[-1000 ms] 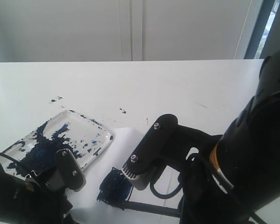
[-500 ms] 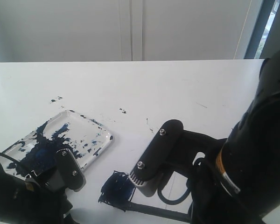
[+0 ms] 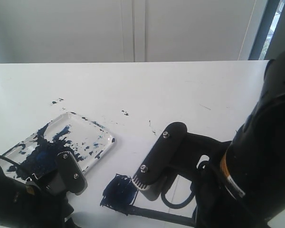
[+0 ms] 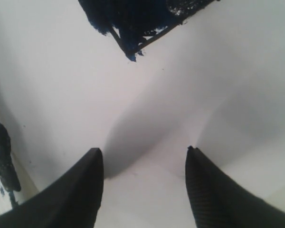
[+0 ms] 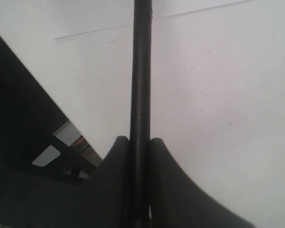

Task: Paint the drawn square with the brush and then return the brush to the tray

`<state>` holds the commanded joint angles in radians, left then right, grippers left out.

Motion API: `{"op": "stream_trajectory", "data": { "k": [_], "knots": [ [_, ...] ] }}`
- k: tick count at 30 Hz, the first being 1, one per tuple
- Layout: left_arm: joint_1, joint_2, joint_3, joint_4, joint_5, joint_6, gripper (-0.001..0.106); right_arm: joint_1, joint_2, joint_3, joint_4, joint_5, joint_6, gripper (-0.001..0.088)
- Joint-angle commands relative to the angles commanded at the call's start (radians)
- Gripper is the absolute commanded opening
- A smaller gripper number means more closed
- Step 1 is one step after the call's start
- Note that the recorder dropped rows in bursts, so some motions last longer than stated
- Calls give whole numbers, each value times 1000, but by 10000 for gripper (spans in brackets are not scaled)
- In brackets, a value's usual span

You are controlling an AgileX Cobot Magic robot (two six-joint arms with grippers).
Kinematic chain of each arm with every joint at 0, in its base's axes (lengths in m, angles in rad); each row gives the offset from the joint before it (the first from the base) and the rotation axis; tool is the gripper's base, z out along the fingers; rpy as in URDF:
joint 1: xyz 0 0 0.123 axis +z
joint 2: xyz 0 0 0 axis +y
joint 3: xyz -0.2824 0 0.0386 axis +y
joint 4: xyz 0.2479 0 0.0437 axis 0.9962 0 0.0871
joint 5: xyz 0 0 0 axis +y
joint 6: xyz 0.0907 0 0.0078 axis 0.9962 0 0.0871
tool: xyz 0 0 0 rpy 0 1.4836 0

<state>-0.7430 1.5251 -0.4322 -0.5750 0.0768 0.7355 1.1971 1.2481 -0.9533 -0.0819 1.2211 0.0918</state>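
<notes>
Brush (image 5: 140, 71) clamped in right pincer (image 5: 140, 140) near blue-smeared drawn square (image 3: 118, 190).

White table (image 3: 180, 85) below pale panelled wall (image 3: 61, 28); dark-framed window (image 3: 275, 23) at far right, daylight

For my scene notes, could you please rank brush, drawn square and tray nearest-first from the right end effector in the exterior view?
1. brush, gripped in the right end effector.
2. drawn square, just left of it in view.
3. tray, farther left, beyond the square.
</notes>
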Motion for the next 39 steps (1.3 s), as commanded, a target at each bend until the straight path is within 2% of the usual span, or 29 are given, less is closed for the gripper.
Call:
{"op": "stream_trajectory", "data": {
  "k": [24, 34, 39],
  "knots": [
    [0, -4, 0, 8, -16, 0, 579, 0, 0, 0, -68, 0, 53, 0],
    [0, -114, 0, 8, 5, -28, 579, 0, 0, 0, -68, 0, 53, 0],
    [0, -118, 0, 8, 20, -71, 579, 0, 0, 0, -68, 0, 53, 0]
  ]
}}
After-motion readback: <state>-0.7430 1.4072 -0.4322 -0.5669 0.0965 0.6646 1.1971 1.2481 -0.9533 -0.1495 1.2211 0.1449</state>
